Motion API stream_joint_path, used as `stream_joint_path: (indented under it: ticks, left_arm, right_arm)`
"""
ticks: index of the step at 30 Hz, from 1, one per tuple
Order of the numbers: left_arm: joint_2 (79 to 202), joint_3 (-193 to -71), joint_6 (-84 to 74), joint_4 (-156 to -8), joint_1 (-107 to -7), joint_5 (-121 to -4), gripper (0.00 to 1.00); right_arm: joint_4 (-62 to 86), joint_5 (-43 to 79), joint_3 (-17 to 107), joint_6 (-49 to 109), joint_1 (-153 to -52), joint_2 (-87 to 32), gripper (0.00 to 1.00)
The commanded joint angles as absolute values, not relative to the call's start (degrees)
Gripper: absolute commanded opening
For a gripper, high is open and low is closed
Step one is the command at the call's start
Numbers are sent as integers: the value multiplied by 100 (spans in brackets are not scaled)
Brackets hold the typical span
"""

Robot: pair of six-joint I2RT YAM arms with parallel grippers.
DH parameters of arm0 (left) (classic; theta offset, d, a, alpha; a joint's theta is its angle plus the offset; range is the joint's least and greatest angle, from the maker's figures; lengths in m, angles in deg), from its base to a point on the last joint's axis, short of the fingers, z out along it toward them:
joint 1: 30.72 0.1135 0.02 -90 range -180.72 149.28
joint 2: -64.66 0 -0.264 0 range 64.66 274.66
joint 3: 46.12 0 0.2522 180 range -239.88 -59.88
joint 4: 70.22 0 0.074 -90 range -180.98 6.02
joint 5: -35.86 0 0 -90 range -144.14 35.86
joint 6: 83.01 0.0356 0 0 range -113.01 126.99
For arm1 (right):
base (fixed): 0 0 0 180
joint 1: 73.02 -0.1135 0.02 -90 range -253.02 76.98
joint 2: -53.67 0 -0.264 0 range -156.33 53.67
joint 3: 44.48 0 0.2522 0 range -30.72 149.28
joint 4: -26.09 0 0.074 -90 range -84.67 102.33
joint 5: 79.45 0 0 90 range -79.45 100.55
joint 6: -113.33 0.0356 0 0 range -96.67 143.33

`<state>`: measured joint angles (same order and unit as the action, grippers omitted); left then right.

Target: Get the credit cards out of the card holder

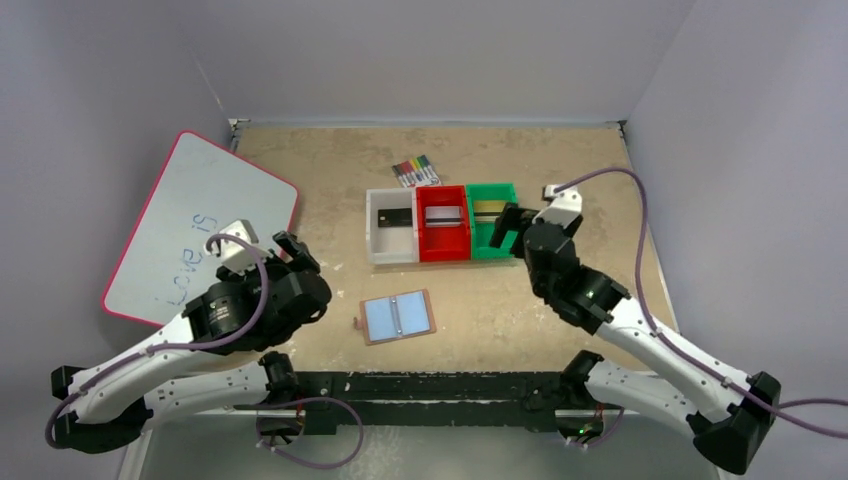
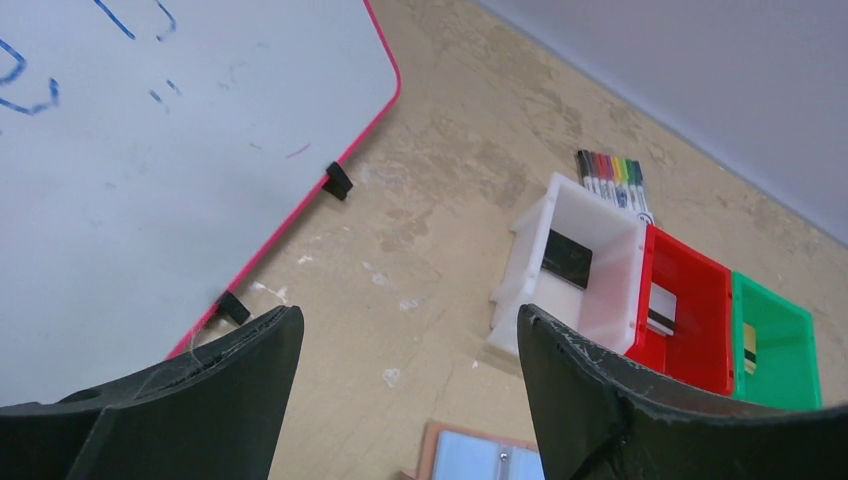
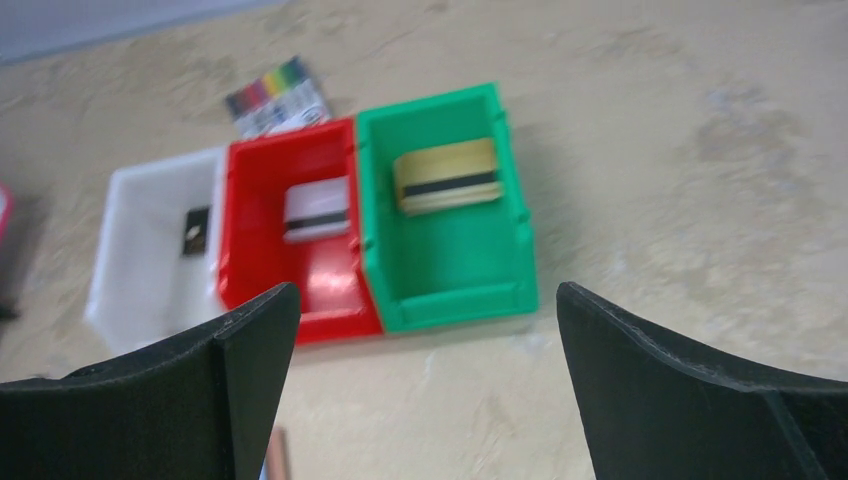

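The card holder [image 1: 397, 317] lies open and flat on the table, its two light-blue pockets facing up; its top edge also shows in the left wrist view [image 2: 485, 455]. A black credit card [image 1: 392, 217] rests in the white bin [image 1: 376, 250], a silver one [image 1: 443, 215] in the red bin [image 1: 443, 252], a gold one [image 1: 487, 208] in the green bin [image 1: 486, 250]. My left gripper [image 1: 296, 251] hovers left of the holder, open and empty [image 2: 410, 315]. Beside the green bin, my right gripper [image 1: 506, 231] stands open and empty [image 3: 428, 295], with the gold card [image 3: 447, 175] ahead of it.
A red-rimmed whiteboard [image 1: 200, 225] with blue writing lies at the left. A pack of coloured markers [image 1: 415, 170] sits behind the bins. The three bins stand side by side at mid-table. Grey walls enclose the table on three sides.
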<state>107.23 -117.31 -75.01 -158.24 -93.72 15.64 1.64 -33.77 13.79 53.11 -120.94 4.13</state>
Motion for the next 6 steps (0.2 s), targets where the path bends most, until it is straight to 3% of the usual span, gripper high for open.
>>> stream_joint_path:
  ticks: [1, 6]
  left_arm:
    - [10868, -12223, -7647, -16440, -9364, 2234, 78]
    - [11078, -12530, -7675, -16715, -9363, 2550, 79]
  right_arm:
    - [370, -2847, 1911, 4539, -10676, 352, 100]
    - [548, -2085, 2078, 4249, -10053, 364, 100]
